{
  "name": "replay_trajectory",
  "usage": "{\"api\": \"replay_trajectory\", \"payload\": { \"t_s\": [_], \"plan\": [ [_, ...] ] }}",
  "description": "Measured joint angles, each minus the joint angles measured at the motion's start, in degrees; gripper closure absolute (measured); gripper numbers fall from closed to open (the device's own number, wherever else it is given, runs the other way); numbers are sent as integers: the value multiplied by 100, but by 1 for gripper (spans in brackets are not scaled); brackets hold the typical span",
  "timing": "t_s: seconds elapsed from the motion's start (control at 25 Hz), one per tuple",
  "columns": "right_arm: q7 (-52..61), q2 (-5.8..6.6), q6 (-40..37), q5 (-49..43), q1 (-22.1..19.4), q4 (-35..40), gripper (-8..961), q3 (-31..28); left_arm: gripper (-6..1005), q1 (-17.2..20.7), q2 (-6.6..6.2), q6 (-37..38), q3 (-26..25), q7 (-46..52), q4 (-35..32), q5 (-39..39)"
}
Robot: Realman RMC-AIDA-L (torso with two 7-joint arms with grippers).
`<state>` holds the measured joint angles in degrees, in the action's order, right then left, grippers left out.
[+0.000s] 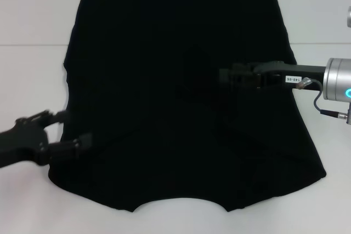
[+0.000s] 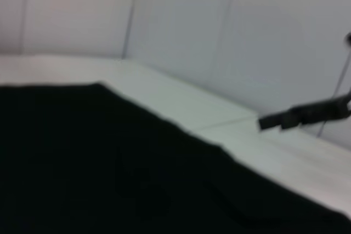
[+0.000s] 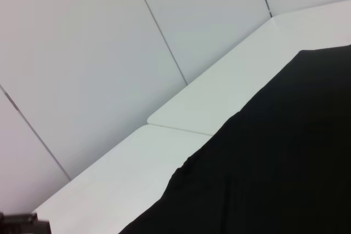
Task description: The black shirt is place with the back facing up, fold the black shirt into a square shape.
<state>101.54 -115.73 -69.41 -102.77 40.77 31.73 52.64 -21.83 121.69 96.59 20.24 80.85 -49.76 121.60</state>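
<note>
The black shirt [image 1: 181,97] lies spread flat on the white table [image 1: 33,15], plain side up, no letters showing, with its curved neck edge nearest me. My left gripper [image 1: 71,129] is open at the shirt's left edge near the front corner, both fingertips above the fabric. My right gripper [image 1: 225,75] reaches in from the right and hovers over the shirt's right middle. The shirt also shows in the left wrist view [image 2: 109,163] and the right wrist view [image 3: 274,163]. The right gripper shows far off in the left wrist view [image 2: 301,113].
The table has a seam line across it [image 1: 33,45]. Pale wall panels [image 3: 109,53] stand behind the table. Bare table surface lies on both sides of the shirt.
</note>
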Motion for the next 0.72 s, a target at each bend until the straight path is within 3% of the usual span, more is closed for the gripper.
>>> {"api": "replay_trajectory", "payload": {
  "t_s": [0.32, 0.48, 0.72],
  "plan": [
    [41, -110, 23, 1, 105, 13, 370, 1, 62, 36, 11, -713, -167, 164, 61, 834],
    [48, -160, 17, 2, 134, 13, 369, 0, 79, 25, 12, -1175, -133, 440, 96, 897],
    [54, -192, 13, 15, 141, 13, 369, 0, 104, 22, 16, -1291, -134, 638, 99, 1032]
  ]
}}
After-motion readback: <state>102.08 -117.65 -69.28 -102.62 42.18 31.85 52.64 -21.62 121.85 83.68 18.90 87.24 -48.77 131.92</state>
